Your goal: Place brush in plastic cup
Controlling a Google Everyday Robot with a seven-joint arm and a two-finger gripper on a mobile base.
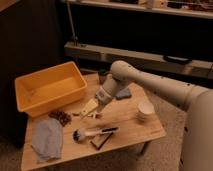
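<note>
The brush (92, 132) lies flat near the table's front edge. Its fluffy dark-and-whitish head (79, 135) points left and its pale handle runs right to a black tip (114, 129). My gripper (90, 108) hangs over the middle of the table, just behind the brush and well above the wood, apart from it. The light-green plastic cup does not show in this view; it is hidden or out of view.
A yellow bin (30, 100) stands at the back left. A grey-blue cloth (47, 137) lies front left, with a dark cluster (61, 117) beside it. A flat dark block (102, 141) lies by the brush handle. A whitish ribbed cup (145, 111) stands right, a dark grey cup (103, 76) at the back.
</note>
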